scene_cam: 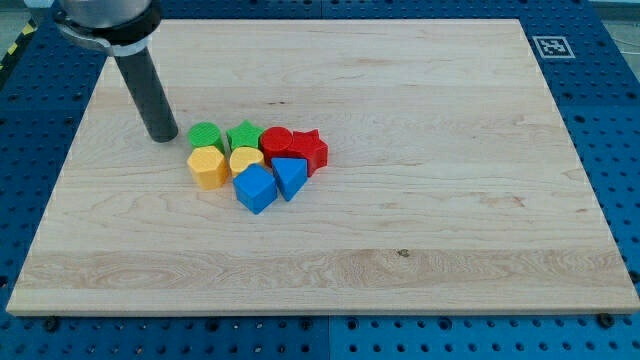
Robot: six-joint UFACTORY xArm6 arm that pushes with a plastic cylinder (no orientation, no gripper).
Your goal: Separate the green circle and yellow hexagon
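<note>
While my tip [162, 136] stands jawless just to the view's left of the green circle [205, 136], the yellow hexagon [208, 166] touches that circle's lower edge.

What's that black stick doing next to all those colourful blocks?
That stick is a robot arm's rod. My tip rests on the wooden board, just to the view's left of the green circle, not clearly touching it. The green circle sits right above the yellow hexagon, pressed together in a cluster with a green star, yellow heart, two red blocks and two blue ones. They are not yet separated.
</note>
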